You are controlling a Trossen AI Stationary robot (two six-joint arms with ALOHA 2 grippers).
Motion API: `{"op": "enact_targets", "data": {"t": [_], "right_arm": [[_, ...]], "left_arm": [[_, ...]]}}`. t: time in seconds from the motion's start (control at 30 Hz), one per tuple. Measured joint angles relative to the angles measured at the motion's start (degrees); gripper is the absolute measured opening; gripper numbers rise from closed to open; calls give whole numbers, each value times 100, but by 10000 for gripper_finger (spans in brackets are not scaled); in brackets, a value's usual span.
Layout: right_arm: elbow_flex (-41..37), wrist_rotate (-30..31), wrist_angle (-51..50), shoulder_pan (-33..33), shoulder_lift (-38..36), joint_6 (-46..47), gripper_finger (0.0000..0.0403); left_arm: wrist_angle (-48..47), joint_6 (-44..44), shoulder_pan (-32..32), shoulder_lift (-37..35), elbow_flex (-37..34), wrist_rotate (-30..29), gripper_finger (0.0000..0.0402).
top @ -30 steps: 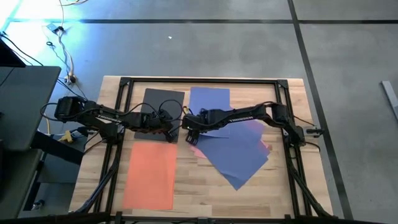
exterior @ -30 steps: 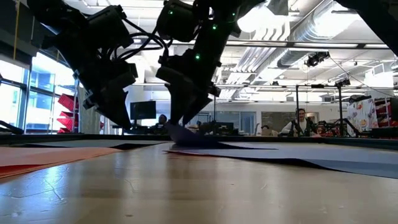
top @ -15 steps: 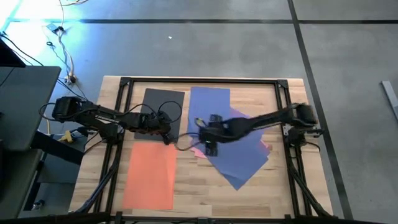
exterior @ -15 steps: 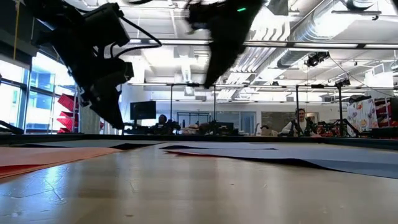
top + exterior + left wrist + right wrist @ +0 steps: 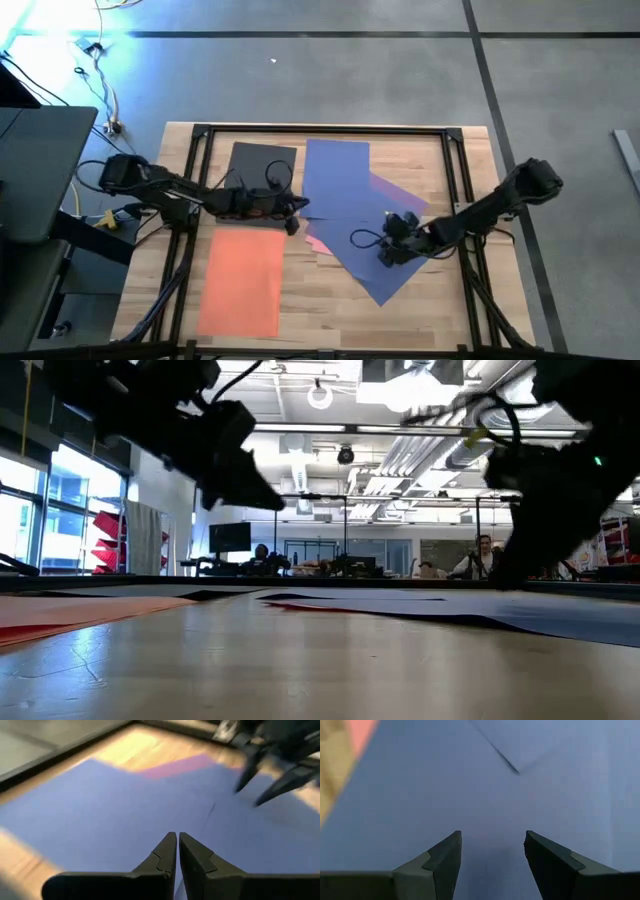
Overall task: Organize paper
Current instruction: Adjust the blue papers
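Note:
The paper lies flat on the wooden table (image 5: pixel 470 300). A dark grey sheet (image 5: pixel 262 168) is at the far left, an orange sheet (image 5: pixel 242 282) at the near left, and an upright blue sheet (image 5: pixel 337 175) in the middle. A tilted blue-purple sheet (image 5: pixel 385 262) overlaps the blue one and covers most of a pink sheet (image 5: pixel 402 194). My left gripper (image 5: pixel 295 216) is shut and empty, hanging above the table between the grey and blue sheets. My right gripper (image 5: pixel 492 840) is open just over the tilted sheet (image 5: pixel 485 795). My right gripper comes slanting down from the table's right side over the middle of the tilted blue-purple sheet, with its fingers (image 5: pixel 445 852) apart. I cannot tell whether its fingertips touch the paper.
A black metal frame (image 5: pixel 320 130) runs around the table's edges, and both arms reach in over it. Cables hang by my left arm (image 5: pixel 265 185). Bare wood shows along the near edge (image 5: pixel 320 320). People sit at desks in the room beyond (image 5: pixel 485 555).
My right gripper has lifted off the paper beside my left gripper. It has swung toward the table's right and near edges, coming down over the tilted sheet and rolling as it went. My left gripper has tipped up from a steep slant to a shallower one and has moved slightly right. The sheets have stayed put.

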Motion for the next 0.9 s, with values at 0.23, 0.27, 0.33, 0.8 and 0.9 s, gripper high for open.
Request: {"op": "enact_targets", "data": {"t": [0.23,0.27,0.33,0.8,0.9], "right_arm": [[-51,100,142,295,137,328,199],[-20,29,124,340,136,353,199],[66,-142,2,400,128,385,199],[906,-1950,-1485,1278,123,1128,199],[946,-2289,-1513,1480,121,1430,199]], "left_arm": [[512,83,486,1297,282,627,0],[488,15,534,1495,355,726,0],[470,-112,596,1811,493,950,0],[-439,-236,621,2309,1172,1196,0],[-515,-286,621,2307,1180,1191,0]]}}
